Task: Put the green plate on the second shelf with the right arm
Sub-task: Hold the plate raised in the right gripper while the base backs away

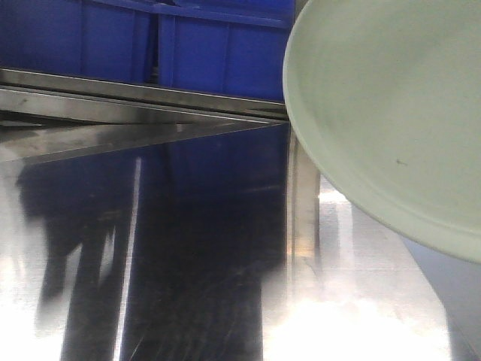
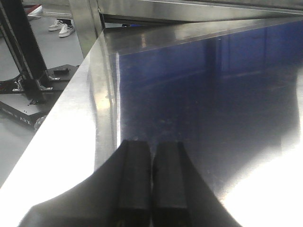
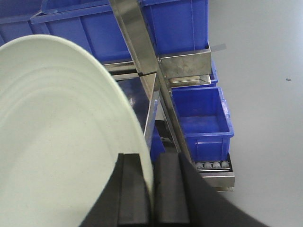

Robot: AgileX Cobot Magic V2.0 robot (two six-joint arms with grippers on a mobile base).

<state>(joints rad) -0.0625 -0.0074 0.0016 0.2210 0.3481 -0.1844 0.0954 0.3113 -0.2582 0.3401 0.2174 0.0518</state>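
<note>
The green plate (image 1: 391,105) is pale sage, round and shallow, with faint rings and a small dark speck. It hangs tilted in the air at the upper right of the front view, above the shiny steel shelf surface (image 1: 188,263). In the right wrist view the plate (image 3: 57,142) fills the left half. My right gripper (image 3: 152,189) is shut on the plate's rim, one black finger on each face. My left gripper (image 2: 151,179) is shut and empty, low over the steel surface (image 2: 213,94) near its left edge.
Blue plastic bins (image 1: 150,37) stand behind a steel rail at the back. The right wrist view shows a steel rack post (image 3: 142,56), more blue bins (image 3: 201,116) on lower levels and grey floor on the right. A black stand (image 2: 28,71) is left of the shelf.
</note>
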